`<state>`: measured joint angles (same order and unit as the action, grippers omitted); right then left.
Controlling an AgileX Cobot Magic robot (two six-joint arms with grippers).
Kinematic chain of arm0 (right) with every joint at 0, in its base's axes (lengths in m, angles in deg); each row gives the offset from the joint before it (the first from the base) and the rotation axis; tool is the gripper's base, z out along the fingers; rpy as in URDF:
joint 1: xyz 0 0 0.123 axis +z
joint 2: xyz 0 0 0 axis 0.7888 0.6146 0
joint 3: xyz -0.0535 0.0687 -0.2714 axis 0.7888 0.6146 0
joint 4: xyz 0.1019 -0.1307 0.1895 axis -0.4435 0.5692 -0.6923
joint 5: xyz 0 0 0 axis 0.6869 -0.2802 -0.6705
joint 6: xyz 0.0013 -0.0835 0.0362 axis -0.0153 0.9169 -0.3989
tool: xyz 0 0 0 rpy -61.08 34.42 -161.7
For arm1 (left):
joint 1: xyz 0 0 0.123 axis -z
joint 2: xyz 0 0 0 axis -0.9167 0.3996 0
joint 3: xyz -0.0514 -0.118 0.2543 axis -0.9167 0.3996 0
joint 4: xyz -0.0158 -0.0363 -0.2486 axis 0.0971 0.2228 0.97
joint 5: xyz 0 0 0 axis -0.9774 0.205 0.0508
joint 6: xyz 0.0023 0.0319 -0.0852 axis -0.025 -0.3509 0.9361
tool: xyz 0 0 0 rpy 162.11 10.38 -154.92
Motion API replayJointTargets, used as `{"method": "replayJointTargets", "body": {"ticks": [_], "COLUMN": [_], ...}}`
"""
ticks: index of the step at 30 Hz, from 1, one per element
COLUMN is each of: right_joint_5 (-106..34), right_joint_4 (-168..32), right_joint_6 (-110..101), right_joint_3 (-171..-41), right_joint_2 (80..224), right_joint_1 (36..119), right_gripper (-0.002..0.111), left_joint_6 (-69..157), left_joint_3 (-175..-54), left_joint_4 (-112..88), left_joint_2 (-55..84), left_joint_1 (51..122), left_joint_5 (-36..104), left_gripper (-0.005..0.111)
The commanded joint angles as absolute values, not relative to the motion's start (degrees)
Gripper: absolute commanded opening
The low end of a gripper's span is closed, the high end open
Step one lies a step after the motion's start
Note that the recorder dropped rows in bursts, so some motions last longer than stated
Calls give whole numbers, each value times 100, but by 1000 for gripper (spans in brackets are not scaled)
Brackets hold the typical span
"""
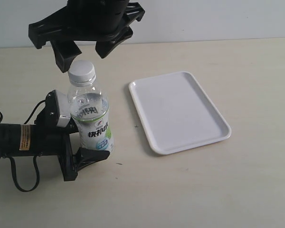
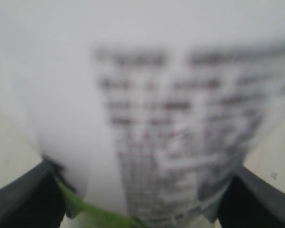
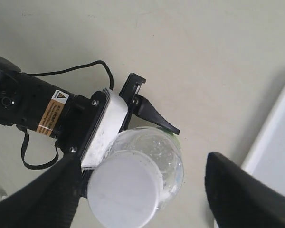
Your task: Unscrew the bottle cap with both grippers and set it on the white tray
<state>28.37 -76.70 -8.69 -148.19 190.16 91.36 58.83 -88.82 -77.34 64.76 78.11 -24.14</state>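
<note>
Beige tabletop holds a flat white plastic tray at right. Your left gripper clamps the clear plastic bottle; your right gripper hovers spread above its white ribbed cap.

The label on the bottle, held in the left gripper, bears large dark Chinese characters, too small to read surely. Its wrist-facing side shows only blurred print. Behind the gripper, a yellow sticker carries a warning triangle and illegible lines.
</note>
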Motion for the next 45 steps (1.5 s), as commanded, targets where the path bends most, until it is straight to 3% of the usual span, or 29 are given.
{"method": "replayJointTargets", "body": {"ticks": [1,35,45], "right_joint_5": [2769,2967,2978], "right_joint_4": [-7615,-7733,-7722], "right_joint_6": [-869,-785,-809], "right_joint_3": [-14843,-14843,-14843], "right_joint_2": [19012,19149,19126], "right_joint_1": [9142,9142,9142], "right_gripper": [69,64,48], "left_joint_6": [5910,5910,5910], "left_joint_3": [-8897,-8897,-8897], "left_joint_4": [-7743,-7743,-7743], "left_joint_2": [6435,6435,6435], "left_joint_1": [7836,7836,7836], "left_joint_5": [-2465,-2465,-2465], "left_gripper": [0,0,0]}}
